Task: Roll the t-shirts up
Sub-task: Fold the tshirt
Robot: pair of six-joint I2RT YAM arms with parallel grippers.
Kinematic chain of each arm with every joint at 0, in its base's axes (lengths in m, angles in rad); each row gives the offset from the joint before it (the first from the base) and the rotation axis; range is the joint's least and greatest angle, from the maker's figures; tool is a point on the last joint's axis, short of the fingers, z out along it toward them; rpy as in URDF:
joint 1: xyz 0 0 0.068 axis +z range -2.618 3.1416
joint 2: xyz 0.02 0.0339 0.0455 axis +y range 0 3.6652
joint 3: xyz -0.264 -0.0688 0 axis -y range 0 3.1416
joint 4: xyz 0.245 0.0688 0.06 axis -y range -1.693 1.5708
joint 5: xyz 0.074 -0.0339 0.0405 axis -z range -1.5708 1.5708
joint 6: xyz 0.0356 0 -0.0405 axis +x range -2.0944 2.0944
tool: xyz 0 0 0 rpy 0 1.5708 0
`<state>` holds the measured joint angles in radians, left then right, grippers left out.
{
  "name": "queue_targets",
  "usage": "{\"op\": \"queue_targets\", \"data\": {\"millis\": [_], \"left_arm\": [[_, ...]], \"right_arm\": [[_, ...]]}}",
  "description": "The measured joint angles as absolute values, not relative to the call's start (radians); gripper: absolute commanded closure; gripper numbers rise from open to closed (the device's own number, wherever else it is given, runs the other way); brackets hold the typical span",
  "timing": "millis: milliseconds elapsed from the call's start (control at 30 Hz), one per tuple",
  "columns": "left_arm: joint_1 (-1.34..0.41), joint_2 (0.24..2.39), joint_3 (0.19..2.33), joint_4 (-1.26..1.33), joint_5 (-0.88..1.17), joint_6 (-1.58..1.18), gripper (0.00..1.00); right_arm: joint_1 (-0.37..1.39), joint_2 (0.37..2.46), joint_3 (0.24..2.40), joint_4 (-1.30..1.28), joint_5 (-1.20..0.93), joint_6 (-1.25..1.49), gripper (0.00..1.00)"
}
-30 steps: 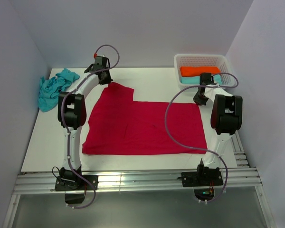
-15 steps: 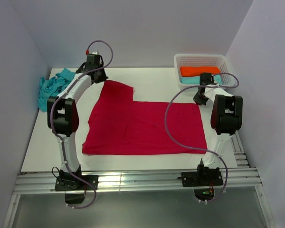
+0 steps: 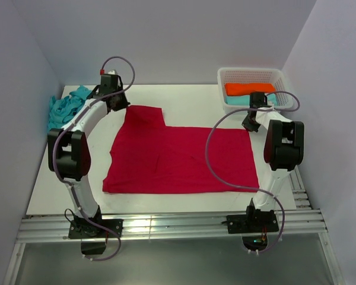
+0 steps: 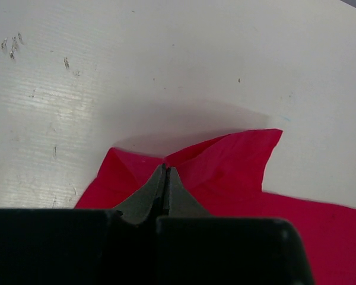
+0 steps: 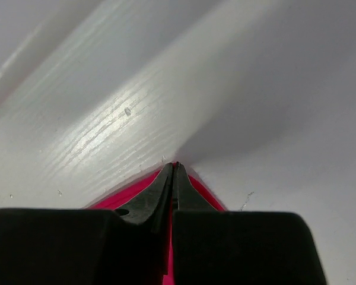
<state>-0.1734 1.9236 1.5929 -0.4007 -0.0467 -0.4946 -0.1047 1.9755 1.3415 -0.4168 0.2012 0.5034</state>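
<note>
A crimson-red t-shirt lies spread flat on the white table. My left gripper is shut on its far left corner, pinching a raised fold of red cloth between the fingertips. My right gripper is shut on the far right corner of the same shirt. A crumpled turquoise t-shirt lies at the far left edge. An orange t-shirt and a turquoise one lie in the white basket.
The white perforated basket stands at the far right corner, right behind my right arm. Walls close the table on the left, back and right. A metal rail runs along the near edge.
My left gripper has moved left along the far edge, dragging the shirt's far left corner with it. The right arm has not moved.
</note>
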Motion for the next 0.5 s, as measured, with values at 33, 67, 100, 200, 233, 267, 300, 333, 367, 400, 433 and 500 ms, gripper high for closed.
{"op": "queue_targets", "data": {"millis": [33, 67, 100, 200, 233, 267, 300, 333, 367, 400, 433, 500], "left_arm": [[-0.173, 1.909, 1.581, -0.399, -0.043, -0.495, 1.0], [-0.173, 1.897, 1.57, -0.395, -0.039, -0.494, 1.0], [-0.173, 1.883, 1.558, -0.389, -0.036, -0.494, 1.0], [-0.173, 1.84, 1.525, -0.371, -0.027, -0.493, 1.0], [-0.173, 1.825, 1.514, -0.366, -0.024, -0.492, 1.0], [-0.173, 1.812, 1.508, -0.363, -0.023, -0.492, 1.0], [-0.173, 1.803, 1.504, -0.362, -0.022, -0.491, 1.0], [-0.173, 1.793, 1.499, -0.356, -0.018, -0.491, 1.0], [-0.173, 1.784, 1.493, -0.351, -0.014, -0.49, 1.0], [-0.173, 1.773, 1.483, -0.347, -0.009, -0.49, 1.0], [-0.173, 1.761, 1.471, -0.341, -0.004, -0.49, 1.0], [-0.173, 1.734, 1.441, -0.339, 0.005, -0.488, 1.0]], "right_arm": [[-0.104, 1.967, 1.331, -0.408, 0.202, 0.503, 1.0], [-0.103, 1.958, 1.319, -0.399, 0.203, 0.502, 1.0], [-0.102, 1.95, 1.312, -0.395, 0.203, 0.5, 1.0], [-0.101, 1.931, 1.301, -0.375, 0.203, 0.495, 1.0], [-0.1, 1.926, 1.3, -0.371, 0.202, 0.494, 1.0], [-0.099, 1.918, 1.299, -0.363, 0.202, 0.492, 1.0], [-0.099, 1.909, 1.296, -0.354, 0.202, 0.492, 1.0], [-0.097, 1.901, 1.293, -0.348, 0.202, 0.491, 1.0], [-0.096, 1.892, 1.288, -0.342, 0.201, 0.489, 1.0], [-0.095, 1.884, 1.284, -0.339, 0.201, 0.488, 1.0], [-0.094, 1.877, 1.282, -0.337, 0.2, 0.488, 1.0], [-0.092, 1.872, 1.279, -0.332, 0.199, 0.488, 1.0]]}}
